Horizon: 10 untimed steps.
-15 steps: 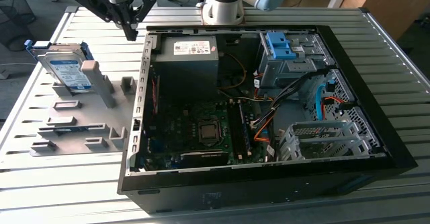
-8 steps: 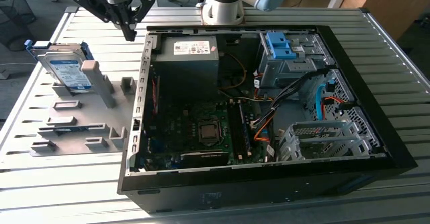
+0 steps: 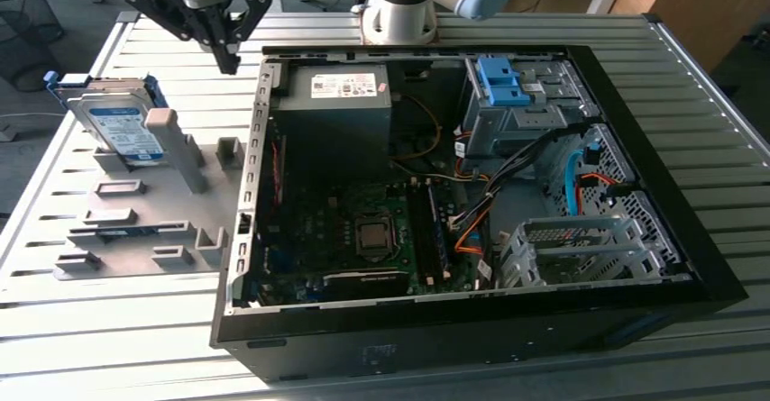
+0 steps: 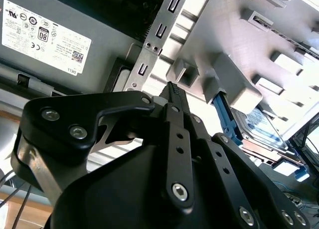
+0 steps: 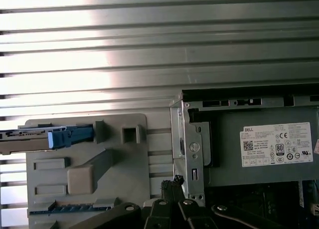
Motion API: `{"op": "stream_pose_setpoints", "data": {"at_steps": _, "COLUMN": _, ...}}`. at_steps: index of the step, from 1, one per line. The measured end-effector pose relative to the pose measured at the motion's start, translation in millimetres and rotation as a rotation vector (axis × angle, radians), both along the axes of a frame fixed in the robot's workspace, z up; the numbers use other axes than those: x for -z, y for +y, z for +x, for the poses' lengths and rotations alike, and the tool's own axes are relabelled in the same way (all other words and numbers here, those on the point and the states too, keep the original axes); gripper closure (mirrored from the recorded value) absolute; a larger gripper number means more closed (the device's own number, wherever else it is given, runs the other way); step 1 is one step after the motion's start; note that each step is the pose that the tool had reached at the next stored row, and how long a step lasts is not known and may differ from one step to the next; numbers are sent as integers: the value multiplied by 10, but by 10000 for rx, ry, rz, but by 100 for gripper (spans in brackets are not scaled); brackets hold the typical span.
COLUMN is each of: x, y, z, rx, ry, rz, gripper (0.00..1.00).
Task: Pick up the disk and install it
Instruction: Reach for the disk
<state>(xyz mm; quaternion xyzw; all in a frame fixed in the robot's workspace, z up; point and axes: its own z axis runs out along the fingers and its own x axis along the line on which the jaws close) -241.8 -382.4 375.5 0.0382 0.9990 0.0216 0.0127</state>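
While starting nearest in the exterior view, meeting the black computer case (image 3: 481, 347), lying open on its side on the slatted metal surface (image 3: 108, 329). Passing over its motherboard (image 3: 361, 230) and, toward the exterior view's right, a silver drive cage (image 3: 565, 248). Coming next, at the exterior view's left just beside the case, to a grey slotted holder (image 3: 144, 230) lying flat on the surface. Finding the disk (image 3: 118, 123) standing on edge at the holder's far end, white-and-blue label showing, blue rails running along its edges; also appearing edge-on in the first wrist view (image 5: 25, 135). Reaching, further back inside the case, the grey power supply (image 3: 337, 104) and a bright blue bracket (image 3: 503, 81). Ending at the gripper (image 3: 227, 59), hanging above the surface between disk and case, touching neither, fingers (image 4: 174, 97) pressing together on nothing, tips pointing down.
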Motion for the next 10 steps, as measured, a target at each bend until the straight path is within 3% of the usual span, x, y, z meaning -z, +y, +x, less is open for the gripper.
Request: {"op": "stream_pose_setpoints", "data": {"at_steps": 10, "x": 19, "y": 96, "z": -274, "rx": 3, "ry": 35, "rz": 0, "gripper": 89}}
